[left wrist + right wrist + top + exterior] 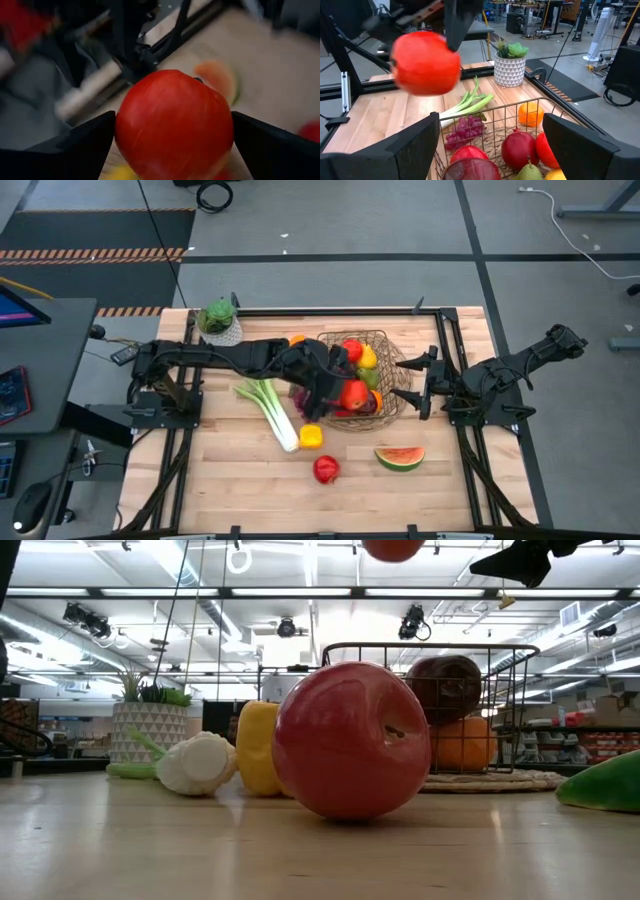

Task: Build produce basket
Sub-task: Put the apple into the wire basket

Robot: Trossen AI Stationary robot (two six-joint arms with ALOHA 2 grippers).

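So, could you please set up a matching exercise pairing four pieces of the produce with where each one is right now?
Things:
1. watermelon slice
2. leek
3. apple between the left gripper fingers
4. yellow pepper

Places:
A. held over the basket rim
B. lying on the table left of the basket
C. beside the leek's white end
D. on the table in front of the basket

Pairs: 1-D, 2-B, 3-A, 4-C

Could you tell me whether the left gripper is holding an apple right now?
Yes: the left gripper is shut on a red apple, carried above the basket.
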